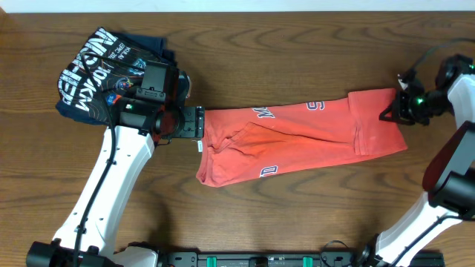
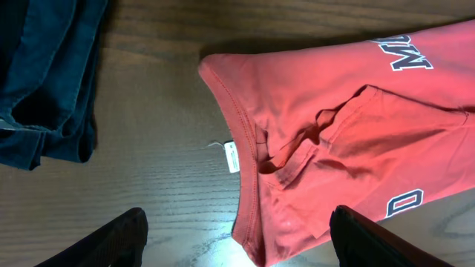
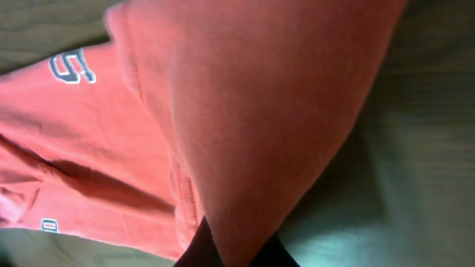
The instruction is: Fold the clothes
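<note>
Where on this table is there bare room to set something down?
Bare table along the far edge beyond the orange T-shirt, and the near strip in front of it. Crowded at left: navy shirt, open left hand by the collar.

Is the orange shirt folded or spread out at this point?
Partly folded: the shirt lies as a long narrow strip, lettering cut off at its edges, hem end folded over crosswise.
</note>
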### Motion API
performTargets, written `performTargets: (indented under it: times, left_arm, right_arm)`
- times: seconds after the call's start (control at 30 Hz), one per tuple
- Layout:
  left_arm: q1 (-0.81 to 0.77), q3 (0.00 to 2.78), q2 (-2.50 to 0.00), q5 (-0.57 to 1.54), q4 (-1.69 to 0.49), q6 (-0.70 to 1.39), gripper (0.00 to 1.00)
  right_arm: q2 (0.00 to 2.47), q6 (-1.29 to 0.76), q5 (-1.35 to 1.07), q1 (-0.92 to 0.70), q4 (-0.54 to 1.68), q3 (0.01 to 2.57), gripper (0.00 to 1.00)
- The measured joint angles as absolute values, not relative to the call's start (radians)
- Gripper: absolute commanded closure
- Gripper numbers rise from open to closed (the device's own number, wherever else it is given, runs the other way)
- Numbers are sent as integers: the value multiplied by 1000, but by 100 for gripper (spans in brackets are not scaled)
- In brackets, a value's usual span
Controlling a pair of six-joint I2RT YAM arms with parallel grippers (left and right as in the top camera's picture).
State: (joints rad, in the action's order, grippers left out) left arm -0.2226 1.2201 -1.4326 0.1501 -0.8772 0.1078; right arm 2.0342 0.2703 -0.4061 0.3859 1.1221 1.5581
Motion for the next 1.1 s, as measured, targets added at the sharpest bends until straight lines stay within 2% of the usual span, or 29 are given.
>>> performTargets:
  times: [0.57, 0.87, 1.1]
  left_arm:
    - [-223, 1220, -1433, 150, -874, 108, 20]
    - [-223, 1220, -1433, 150, -874, 108, 20]
    - [-223, 1220, -1433, 150, -874, 108, 20]
  right_arm:
    - [2018, 48, -57, -154, 1167, 1559, 99]
    - [2018, -14, -2, -308, 1184, 1559, 99]
    - [2018, -69, 17, -360, 1151, 1559, 98]
